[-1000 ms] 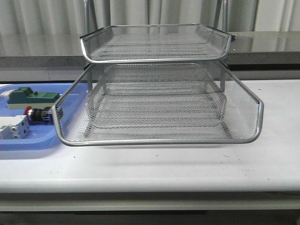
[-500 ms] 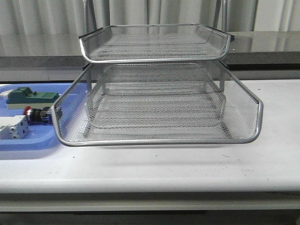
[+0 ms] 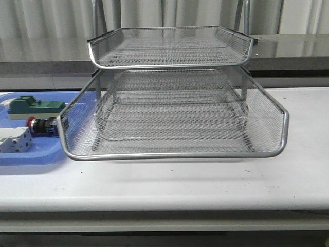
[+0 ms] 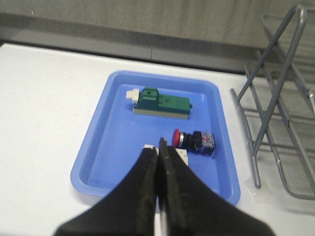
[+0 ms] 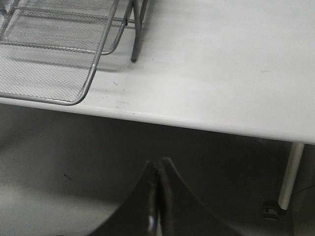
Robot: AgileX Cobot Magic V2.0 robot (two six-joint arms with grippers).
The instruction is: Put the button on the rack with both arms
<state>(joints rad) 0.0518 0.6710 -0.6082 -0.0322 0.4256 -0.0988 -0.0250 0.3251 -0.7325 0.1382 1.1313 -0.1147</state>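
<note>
Front view: we see the rack [image 3: 172, 92] in the middle of the white table [image 3: 205, 180], its lower wire tray pulled out toward the near edge; neither arm shows here.
Button: we find the button [image 4: 193, 139] lying on its side in the blue tray [image 4: 106, 147], red head pointing left, close to the tray's right wall; from the front the button [image 3: 42, 125] sits just left of the rack's lower tray corner.
Blue tray: on the table's left side, just beside the rack.
Other parts: a green block [image 4: 162, 103] lies at the far side of the tray, and a white block [image 3: 14, 140] lies nearer, beside the button.
Left gripper [image 4: 158, 147]: our fingers are pressed together, holding nothing, high up and short of the tray's near side, pointing toward it.
Right gripper [image 5: 158, 169]: our fingers are closed and empty, off the table's near edge, over the floor, with the rack's corner [image 5: 74, 73] well apart.
</note>
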